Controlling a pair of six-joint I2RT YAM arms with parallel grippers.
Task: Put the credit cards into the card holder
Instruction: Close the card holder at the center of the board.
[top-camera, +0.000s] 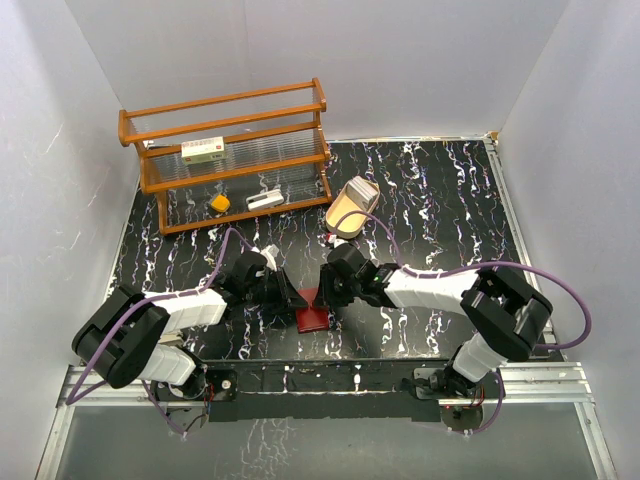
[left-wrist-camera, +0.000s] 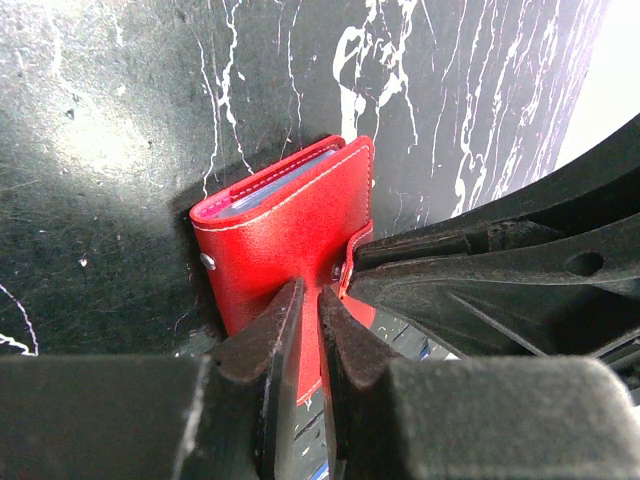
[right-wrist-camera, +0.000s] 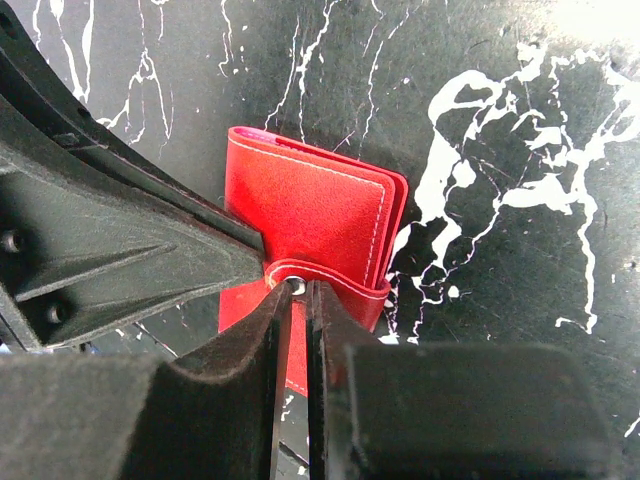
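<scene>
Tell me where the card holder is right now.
In the top view the card holder lies at the near centre of the table, between the left pincer and the right pincer, both pinching it.

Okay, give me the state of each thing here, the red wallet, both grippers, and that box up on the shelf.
card holder: folded closed, tab wrapped round its edge; whether it is snapped, cannot tell.
left gripper: shut on the card holder's edge.
right gripper: shut on the tab.
box: lying flat on the upper shelf of the rack.
</scene>
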